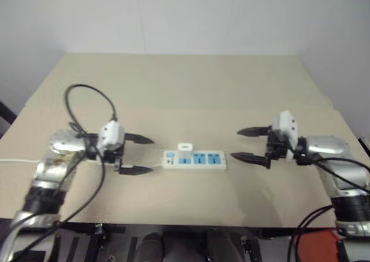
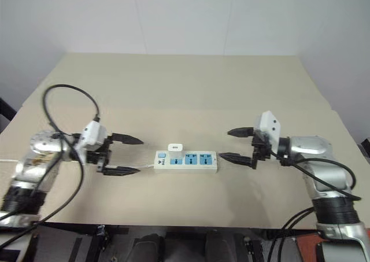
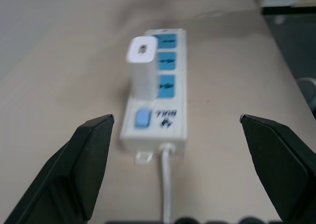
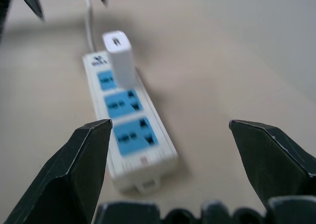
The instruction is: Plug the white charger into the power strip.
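One socket is now taken: the white charger [image 3: 141, 68] stands upright in the power strip [image 1: 195, 160].
Both my tools are released and hold nothing; my left tool [image 1: 139, 154] waits off the cord end of the strip, my right tool [image 1: 250, 144] off the other end, both apart from it. The strip lies flat on the table [image 1: 191, 88], and the two other blue sockets stay free. I judge the plugging is done and nothing remains.
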Robot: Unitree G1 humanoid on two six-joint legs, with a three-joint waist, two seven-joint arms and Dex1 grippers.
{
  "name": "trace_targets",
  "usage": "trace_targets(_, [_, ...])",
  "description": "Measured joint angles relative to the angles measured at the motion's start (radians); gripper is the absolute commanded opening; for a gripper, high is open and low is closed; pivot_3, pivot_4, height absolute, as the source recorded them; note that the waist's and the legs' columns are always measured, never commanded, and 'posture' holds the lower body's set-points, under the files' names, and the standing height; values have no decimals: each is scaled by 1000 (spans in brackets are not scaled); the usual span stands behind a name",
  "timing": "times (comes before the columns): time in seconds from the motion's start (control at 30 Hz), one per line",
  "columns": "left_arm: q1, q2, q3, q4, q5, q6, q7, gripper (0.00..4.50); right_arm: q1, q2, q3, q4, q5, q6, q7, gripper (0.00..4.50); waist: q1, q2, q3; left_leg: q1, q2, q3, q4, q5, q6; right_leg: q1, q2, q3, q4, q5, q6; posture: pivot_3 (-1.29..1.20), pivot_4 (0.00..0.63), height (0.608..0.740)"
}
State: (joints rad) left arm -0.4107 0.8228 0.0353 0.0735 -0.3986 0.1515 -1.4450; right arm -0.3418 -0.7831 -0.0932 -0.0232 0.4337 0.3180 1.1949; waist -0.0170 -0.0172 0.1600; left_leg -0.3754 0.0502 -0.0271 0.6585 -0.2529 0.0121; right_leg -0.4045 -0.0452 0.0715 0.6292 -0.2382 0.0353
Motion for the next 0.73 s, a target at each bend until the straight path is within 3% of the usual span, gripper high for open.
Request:
trace_targets(0.3, [112,49,110,-47,-22,58,82,4485,196,-81,-140,-72,22,34,-33,4500,2,0,0,0,0,1,0,0,0,0,0,0,-1,-1,1,0,150,740])
trace_targets(0.73, [143,53,125,-90,-38,76,121,4485,247,-111,-196,-122,22,41,-59,4500,0,0,0,2,1,2,-1,0,0,1,0,1,-1,-2,1,0,150,740])
